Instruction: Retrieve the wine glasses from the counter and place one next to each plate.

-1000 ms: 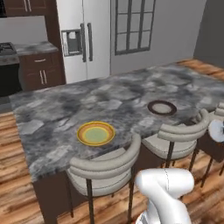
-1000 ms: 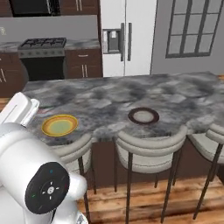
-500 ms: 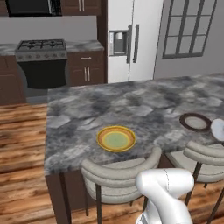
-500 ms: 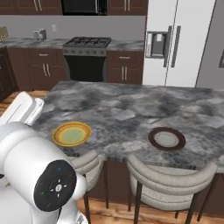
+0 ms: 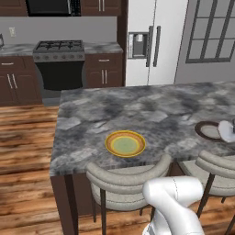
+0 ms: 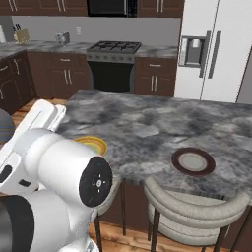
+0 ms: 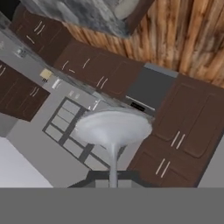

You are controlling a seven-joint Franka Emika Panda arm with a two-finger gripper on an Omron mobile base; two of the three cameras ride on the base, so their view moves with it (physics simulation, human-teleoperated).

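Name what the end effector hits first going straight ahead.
The clear stemmed wine glass clamped in the end effector; past it, seemingly open air until the far dark brown cabinets, depth unclear.

No readable text, labels or nos. on anything in view

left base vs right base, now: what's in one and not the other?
Left base view alone: the paned window right of the fridge.
Right base view alone: the silver toaster and a knife block on the back counter, left of the stove.
Both: the island counter with the yellow plate and the brown-rimmed plate along its near edge, the stools tucked under it, the stove and the fridge behind.
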